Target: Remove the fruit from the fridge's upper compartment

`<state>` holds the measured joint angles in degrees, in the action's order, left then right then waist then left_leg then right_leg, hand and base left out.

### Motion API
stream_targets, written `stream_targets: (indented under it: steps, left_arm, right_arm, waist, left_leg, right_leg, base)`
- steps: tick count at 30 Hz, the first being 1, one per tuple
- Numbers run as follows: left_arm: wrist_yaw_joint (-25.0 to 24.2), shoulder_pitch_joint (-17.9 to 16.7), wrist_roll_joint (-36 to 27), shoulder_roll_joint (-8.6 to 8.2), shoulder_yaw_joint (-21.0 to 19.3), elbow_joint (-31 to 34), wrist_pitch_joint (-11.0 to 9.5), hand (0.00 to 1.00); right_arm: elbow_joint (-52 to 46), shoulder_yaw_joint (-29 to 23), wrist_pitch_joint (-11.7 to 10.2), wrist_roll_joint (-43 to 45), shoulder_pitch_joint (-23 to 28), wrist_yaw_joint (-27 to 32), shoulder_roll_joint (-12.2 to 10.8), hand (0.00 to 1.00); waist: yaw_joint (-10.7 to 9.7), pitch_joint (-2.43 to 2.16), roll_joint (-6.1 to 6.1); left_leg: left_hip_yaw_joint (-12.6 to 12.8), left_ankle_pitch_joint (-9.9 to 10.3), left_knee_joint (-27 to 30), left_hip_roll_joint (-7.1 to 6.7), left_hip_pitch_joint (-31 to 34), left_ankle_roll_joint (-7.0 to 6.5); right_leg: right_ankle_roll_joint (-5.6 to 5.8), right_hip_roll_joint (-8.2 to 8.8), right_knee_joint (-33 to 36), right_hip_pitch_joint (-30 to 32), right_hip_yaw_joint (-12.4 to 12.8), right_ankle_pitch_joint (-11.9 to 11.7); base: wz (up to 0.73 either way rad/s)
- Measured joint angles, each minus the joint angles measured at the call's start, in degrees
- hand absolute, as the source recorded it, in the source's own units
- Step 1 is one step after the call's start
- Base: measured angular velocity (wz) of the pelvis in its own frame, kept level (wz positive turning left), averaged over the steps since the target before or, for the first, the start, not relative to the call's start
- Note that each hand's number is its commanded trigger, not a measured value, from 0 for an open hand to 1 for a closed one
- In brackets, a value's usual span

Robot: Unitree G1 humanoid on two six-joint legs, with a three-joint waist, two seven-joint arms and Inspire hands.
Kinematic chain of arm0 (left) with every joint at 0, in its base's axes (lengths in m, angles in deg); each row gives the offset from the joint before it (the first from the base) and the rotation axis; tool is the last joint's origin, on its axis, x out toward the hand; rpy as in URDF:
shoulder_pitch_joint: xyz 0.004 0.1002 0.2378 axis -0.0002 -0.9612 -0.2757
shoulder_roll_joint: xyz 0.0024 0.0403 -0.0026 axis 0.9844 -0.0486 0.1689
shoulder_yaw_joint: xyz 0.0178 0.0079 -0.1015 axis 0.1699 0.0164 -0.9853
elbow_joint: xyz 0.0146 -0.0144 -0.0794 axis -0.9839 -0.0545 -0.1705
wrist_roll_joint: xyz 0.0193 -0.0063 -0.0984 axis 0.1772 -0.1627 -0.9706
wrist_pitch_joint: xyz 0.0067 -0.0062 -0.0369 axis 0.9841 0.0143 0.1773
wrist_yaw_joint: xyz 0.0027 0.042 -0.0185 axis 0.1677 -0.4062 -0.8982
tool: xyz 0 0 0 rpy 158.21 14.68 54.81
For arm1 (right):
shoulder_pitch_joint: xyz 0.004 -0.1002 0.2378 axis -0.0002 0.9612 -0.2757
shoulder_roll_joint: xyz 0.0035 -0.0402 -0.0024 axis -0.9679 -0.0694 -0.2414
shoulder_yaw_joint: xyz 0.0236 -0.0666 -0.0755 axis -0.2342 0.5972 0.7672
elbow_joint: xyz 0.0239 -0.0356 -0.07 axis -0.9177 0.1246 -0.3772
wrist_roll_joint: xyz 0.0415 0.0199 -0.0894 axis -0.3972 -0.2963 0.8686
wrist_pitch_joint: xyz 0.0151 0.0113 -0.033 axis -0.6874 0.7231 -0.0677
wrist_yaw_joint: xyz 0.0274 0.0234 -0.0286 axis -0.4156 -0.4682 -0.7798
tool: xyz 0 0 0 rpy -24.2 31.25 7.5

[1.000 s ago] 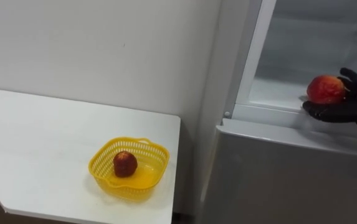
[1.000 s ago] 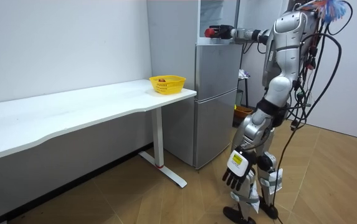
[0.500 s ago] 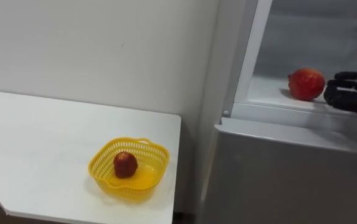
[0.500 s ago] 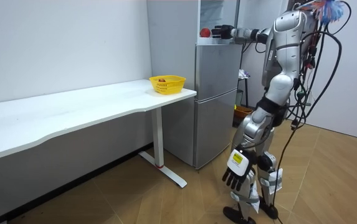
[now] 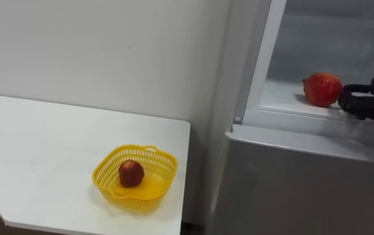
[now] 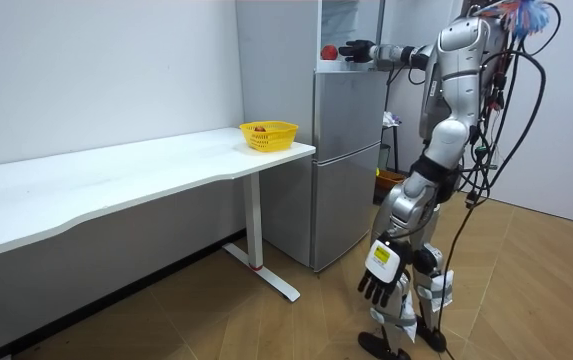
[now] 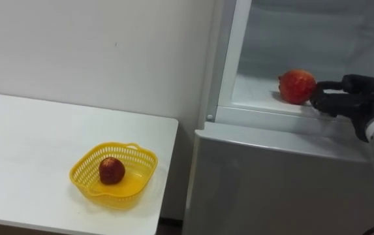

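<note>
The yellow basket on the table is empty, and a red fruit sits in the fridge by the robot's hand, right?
Not empty: the left eye view shows a small dark red fruit in the yellow plastic basket on the white table. The round red fruit does sit in the fridge by the right hand.

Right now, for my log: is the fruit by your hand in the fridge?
In: the red fruit rests on the fridge shelf.

right hand cut by the left eye view's right edge; fridge top cropped
</note>
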<state>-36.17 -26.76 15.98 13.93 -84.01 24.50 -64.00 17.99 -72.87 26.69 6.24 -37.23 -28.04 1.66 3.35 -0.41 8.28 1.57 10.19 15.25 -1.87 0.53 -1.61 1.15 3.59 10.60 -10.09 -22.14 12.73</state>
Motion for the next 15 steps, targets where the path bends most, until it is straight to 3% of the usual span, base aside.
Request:
stream_targets:
  steps: [15]
  left_arm:
    - [0.01, 0.92, -0.24, 0.00, -0.02, -0.25, -0.05, 0.00]
  right_arm:
    - [-0.04, 0.01, 0.29, -0.12, 0.00, -1.18, 0.00, 0.00]
  waist:
    - [-0.25, 0.05, 0.13]
  left_leg:
    - [-0.42, 0.00, 0.23, -0.06, 0.81, -0.01]
  right_leg:
    - [0.00, -0.05, 0.00, 0.08, -0.23, 0.00]
  base:
    - [0.00]
